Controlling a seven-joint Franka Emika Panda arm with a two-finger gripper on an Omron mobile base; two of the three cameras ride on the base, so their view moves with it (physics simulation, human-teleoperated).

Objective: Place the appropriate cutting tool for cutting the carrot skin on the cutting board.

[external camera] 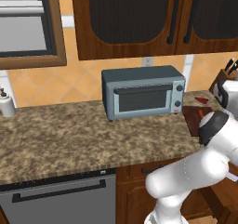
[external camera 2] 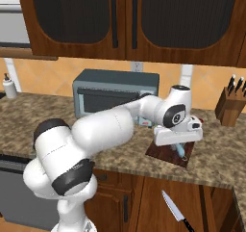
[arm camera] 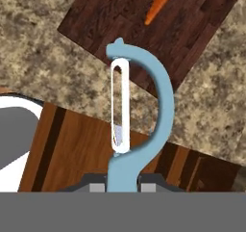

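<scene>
In the hand view the gripper [arm camera: 122, 185] pinches the handle of the cutting tool [arm camera: 139, 125], a pale blue peeler with a white blade set in its curved frame; the two finger tips press against the handle from either side at the bottom of the picture. The peeler's head reaches over the near edge of the cutting board [arm camera: 182, 38], while its handle hangs above the speckled granite counter [arm camera: 53, 77] and the wooden cabinet front below the counter's edge. The carrot [arm camera: 159, 4] lies on the board, beyond the peeler's tip and apart from it. In the right base view the arm stretches across in front of the grey toaster oven [external camera 2: 110, 89], and the hand hovers over the near end of the dark board [external camera 2: 158, 151], with the blue tool [external camera 2: 181, 151] showing beneath it. A knife block [external camera 2: 229, 106] with black-handled knives stands on the counter well to the right, and another knife [external camera 2: 177, 211] shows in front of the lower cabinets. In the left base view a small red utensil [external camera: 201, 99] lies on the counter behind the board [external camera: 193, 118], near the toaster oven [external camera: 142, 90].
</scene>
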